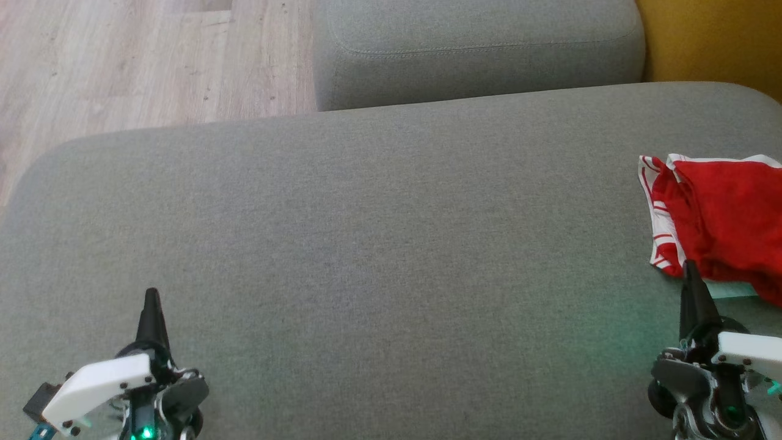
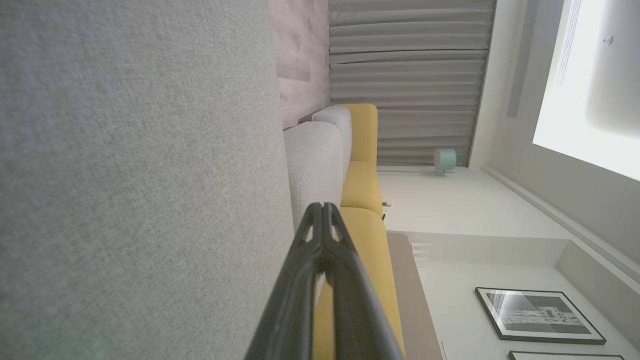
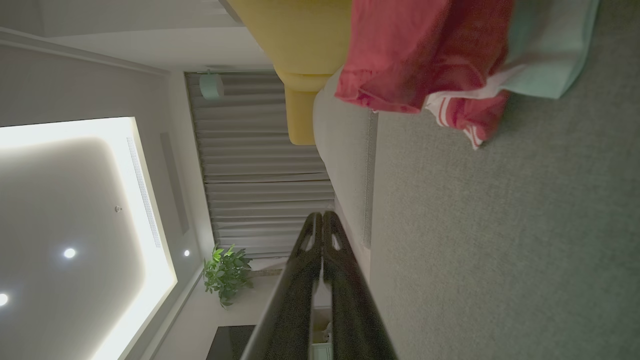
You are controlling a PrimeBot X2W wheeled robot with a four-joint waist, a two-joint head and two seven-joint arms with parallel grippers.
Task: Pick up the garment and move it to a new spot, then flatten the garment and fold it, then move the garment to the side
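Left gripper (image 1: 151, 296) lower left, fingers (image 2: 300, 280) pressed together, pointing up; right gripper (image 1: 690, 269) lower right, same pose.

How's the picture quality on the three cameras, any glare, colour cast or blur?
Head view: even light, green glow on the grey cushion near the right gripper. Left wrist view: ceiling light blown out white; left gripper blurred up close. Right wrist view: dim overall, ceiling light glaring, red garment soft.
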